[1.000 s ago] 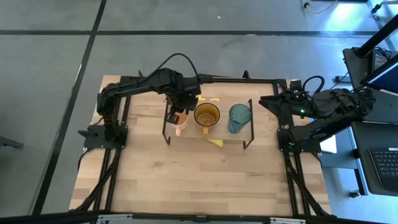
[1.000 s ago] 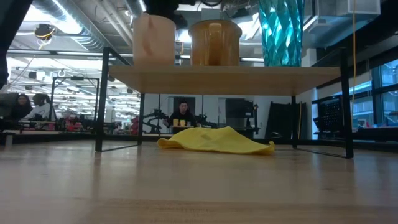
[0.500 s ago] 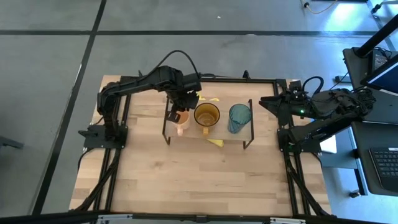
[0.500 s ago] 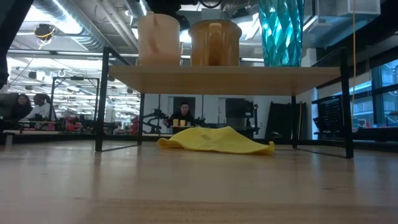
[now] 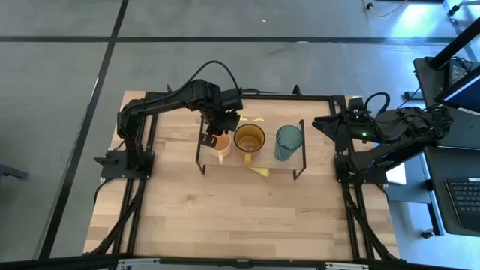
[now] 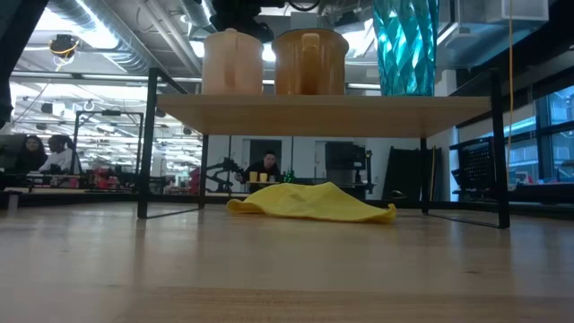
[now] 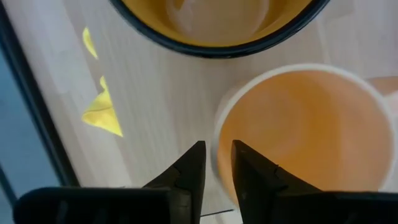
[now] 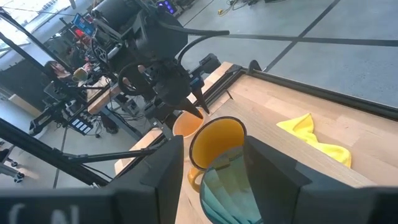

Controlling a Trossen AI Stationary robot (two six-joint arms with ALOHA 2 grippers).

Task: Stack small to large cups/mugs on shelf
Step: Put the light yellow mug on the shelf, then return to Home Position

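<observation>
Orange mug [image 7: 298, 134] under my left tool [image 7: 216, 163]
Pale orange, glossy, round-rimmed; my fingers are opening beside its rim, right tool [image 5: 319, 121] parked, mug not gripped.

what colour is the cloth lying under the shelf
Yellow. The cloth shows best in the low view, crumpled on the table beneath the shelf.

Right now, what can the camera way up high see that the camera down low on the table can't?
Only the high view shows both arms: the left pincer over the orange mug, the right arm waiting at the table's right edge, and the insides of the cups. Only the low view shows the room behind, with people, and the whole yellow cloth under the shelf. Both show the orange mug, brown mug and teal cup standing in a row.
</observation>
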